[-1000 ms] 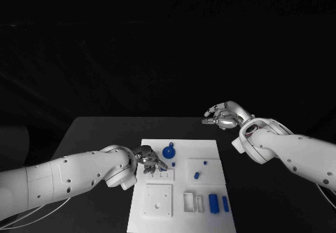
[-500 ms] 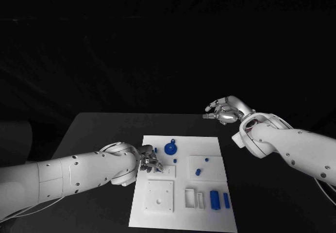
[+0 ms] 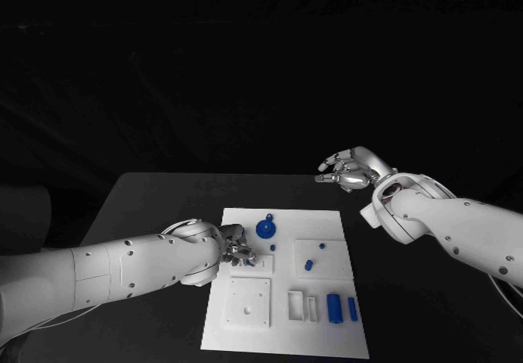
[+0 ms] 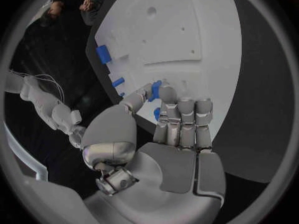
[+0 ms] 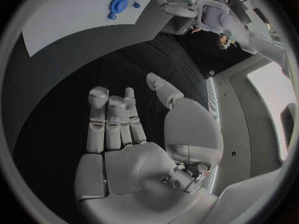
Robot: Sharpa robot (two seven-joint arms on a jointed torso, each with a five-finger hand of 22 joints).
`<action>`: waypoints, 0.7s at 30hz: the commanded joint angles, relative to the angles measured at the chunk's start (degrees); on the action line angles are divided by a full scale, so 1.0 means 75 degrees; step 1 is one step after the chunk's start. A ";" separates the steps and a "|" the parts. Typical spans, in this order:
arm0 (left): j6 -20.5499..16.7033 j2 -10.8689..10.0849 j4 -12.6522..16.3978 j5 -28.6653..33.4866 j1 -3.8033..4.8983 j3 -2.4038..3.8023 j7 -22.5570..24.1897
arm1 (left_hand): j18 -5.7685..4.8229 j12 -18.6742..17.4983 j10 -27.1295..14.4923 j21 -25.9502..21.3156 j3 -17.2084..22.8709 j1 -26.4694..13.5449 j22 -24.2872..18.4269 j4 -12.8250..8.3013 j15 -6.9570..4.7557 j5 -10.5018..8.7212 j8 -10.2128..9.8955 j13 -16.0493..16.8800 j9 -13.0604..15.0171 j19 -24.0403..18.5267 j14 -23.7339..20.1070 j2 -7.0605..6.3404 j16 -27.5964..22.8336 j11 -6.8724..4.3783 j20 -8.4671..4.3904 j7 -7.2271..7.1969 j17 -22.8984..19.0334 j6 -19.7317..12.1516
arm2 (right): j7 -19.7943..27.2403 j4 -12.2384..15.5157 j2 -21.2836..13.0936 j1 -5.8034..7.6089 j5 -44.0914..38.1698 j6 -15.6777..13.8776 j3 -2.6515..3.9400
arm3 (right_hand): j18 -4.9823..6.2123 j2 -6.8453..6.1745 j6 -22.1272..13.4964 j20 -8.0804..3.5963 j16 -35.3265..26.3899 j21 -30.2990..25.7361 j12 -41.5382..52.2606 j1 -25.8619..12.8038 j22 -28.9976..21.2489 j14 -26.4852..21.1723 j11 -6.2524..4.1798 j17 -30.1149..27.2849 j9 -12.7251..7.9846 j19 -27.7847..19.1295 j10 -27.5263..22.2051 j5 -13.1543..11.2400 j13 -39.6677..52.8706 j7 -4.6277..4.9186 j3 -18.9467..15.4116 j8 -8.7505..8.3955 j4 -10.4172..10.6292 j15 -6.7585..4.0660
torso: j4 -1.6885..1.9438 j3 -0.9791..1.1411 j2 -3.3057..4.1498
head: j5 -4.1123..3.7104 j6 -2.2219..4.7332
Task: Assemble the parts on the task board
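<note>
The white task board (image 3: 286,333) lies mid-table. My left hand (image 3: 232,251) hovers over its left edge, thumb and a finger pinching a small blue part (image 4: 154,91) just above the board (image 4: 181,30). A blue round disc (image 3: 265,230) stands near the far edge, with a small blue peg (image 3: 271,246) beside it. A short blue piece (image 3: 308,265) sits on the right block. A blue cylinder (image 3: 333,309) and a blue bar (image 3: 352,308) lie at the near right. My right hand (image 3: 349,172) hangs in the air beyond the board's far right corner, fingers apart and empty.
A raised white square block (image 3: 247,302) with a hole and a white rectangular frame (image 3: 294,306) occupy the board's near half. Bare black table (image 3: 153,204) surrounds the board on the left, the right and the far side.
My left hand has sunk lower over the board's left edge, still holding the small blue part. The right hand has stayed almost where it was.
</note>
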 commanded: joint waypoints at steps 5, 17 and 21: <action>-0.0034 0.0111 -0.0057 -0.0094 -0.0005 -0.0003 -0.0020 | 0.0068 0.0059 0.0496 0.0044 0.0432 -0.0056 0.0017 -0.0352 -0.0497 0.0123 0.0021 0.0039 0.0417 0.0049 0.0553 0.0125 0.0015 -0.0445 -0.1264 -0.0621 0.0026 0.0696 | 0.0052 0.0021 0.0021 0.0000 0.0008 0.0130 0.0004 | 0.0488 0.0026 -0.0054 0.0006 -0.0009 -0.0025 0.0051 -0.0042 0.0124 -0.0030 0.0013 -0.0009 0.0012 -0.0039 -0.0043 0.0059 -0.0018 0.0097 -0.0017 -0.0035 0.0035 0.0003 | -0.0003 -0.0001 -0.0001 | -0.0011 0.0003; 0.0050 0.0229 -0.0213 -0.0095 -0.0022 -0.0014 -0.0049 | 0.0095 0.0142 0.0517 0.0102 0.0506 -0.0127 0.0051 -0.0369 -0.0524 0.0300 0.0064 0.0118 0.0509 0.0067 0.0580 0.0121 0.0071 -0.0464 -0.1286 -0.0646 0.0073 0.0732 | 0.0035 0.0046 0.0032 0.0000 0.0008 0.0172 0.0004 | 0.0488 0.0037 -0.0052 0.0008 -0.0005 -0.0025 0.0058 -0.0057 0.0125 -0.0032 0.0013 -0.0009 0.0015 -0.0039 -0.0044 0.0098 -0.0026 0.0096 -0.0030 -0.0035 0.0052 0.0002 | 0.0004 -0.0002 -0.0001 | -0.0004 -0.0027; -0.0006 0.0256 -0.0257 -0.0128 -0.0045 -0.0021 -0.0052 | 0.0102 0.0180 0.0525 0.0122 0.0517 -0.0158 0.0064 -0.0366 -0.0535 0.0366 0.0088 0.0149 0.0544 0.0073 0.0589 0.0119 0.0098 -0.0468 -0.1293 -0.0656 0.0093 0.0748 | 0.0034 0.0050 0.0033 0.0000 0.0008 0.0173 0.0004 | 0.0488 0.0037 -0.0052 0.0009 -0.0005 -0.0025 0.0060 -0.0063 0.0126 -0.0032 0.0013 -0.0009 0.0015 -0.0039 -0.0045 0.0106 -0.0028 0.0096 -0.0035 -0.0035 0.0056 0.0002 | 0.0007 -0.0005 -0.0002 | -0.0012 -0.0024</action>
